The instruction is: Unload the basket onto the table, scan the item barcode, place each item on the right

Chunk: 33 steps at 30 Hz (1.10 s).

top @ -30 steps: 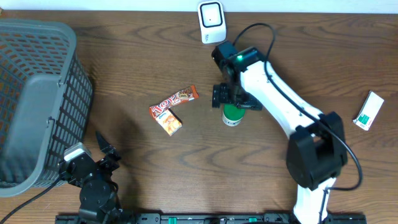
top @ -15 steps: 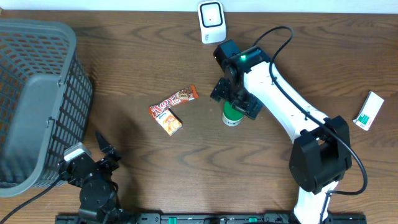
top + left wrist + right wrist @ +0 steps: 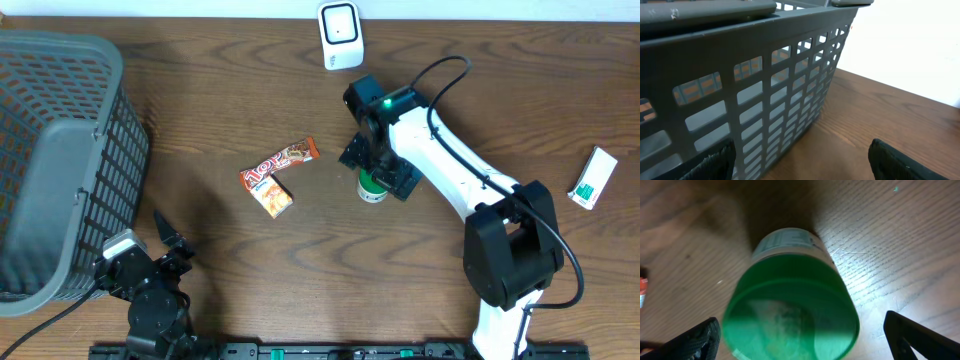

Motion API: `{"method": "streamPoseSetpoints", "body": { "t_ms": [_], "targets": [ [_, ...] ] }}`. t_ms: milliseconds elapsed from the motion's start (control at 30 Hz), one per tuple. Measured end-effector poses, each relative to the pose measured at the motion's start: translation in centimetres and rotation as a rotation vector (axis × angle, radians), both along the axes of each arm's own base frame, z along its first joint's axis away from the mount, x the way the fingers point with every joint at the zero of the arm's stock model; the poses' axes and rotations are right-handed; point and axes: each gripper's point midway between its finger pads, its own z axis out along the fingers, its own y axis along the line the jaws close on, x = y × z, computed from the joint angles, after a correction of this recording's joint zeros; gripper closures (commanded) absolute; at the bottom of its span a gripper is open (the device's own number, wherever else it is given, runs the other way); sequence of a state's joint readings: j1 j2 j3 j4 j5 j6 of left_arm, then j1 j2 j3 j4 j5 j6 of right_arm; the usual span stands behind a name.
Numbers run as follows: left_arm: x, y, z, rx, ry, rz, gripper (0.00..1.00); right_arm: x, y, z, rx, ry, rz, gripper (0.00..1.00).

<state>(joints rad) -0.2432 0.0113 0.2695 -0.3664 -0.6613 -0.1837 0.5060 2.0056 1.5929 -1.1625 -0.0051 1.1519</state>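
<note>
The right end effector (image 3: 377, 167) is released, its two dark fingers (image 3: 692, 340) spread wide on either side of the bottle (image 3: 372, 190) with clear gaps to the cap, so nothing is grasped. The bottle stands directly below the wrist, between the fingers, in the middle of the worktop (image 3: 200, 80). Its long axis looks upright and points up at the wrist camera, which sees the cap almost end-on. My judgement is that the coming move turns on this: a straight descent and a clench across the round body should do, with no turn of the wrist needed.

The right arm is far nearer. The left end effector (image 3: 165, 245), also released and empty, sits well apart at the near edge beside the basket (image 3: 60, 150).

The cap is smooth green plastic, round, with a shallow recessed top. Below it shows a pale label band with fine print. No barcode is visible from either view. A round, slick body may swivel in the grip.

The scanner (image 3: 339, 22), a small white box with rounded corners, stands near the far edge, beyond the bottle. A glossy snack bar (image 3: 280, 158), an orange packet (image 3: 272, 197) and a white-green carton (image 3: 592, 178) lie flat on the dark wood grain. The basket is grey plastic lattice.
</note>
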Motion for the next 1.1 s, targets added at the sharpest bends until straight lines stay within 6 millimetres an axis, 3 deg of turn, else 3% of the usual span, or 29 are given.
{"method": "streamPoseSetpoints", "body": {
  "t_ms": [300,1100],
  "targets": [
    [0.0,0.0,0.0,0.000,0.000,0.000,0.15,-0.7,0.1,-3.5,0.027,0.006,0.014,0.13],
    [0.0,0.0,0.0,0.000,0.000,0.000,0.15,-0.9,0.2,-4.9,0.034,-0.004,0.152,0.08]
  ]
}}
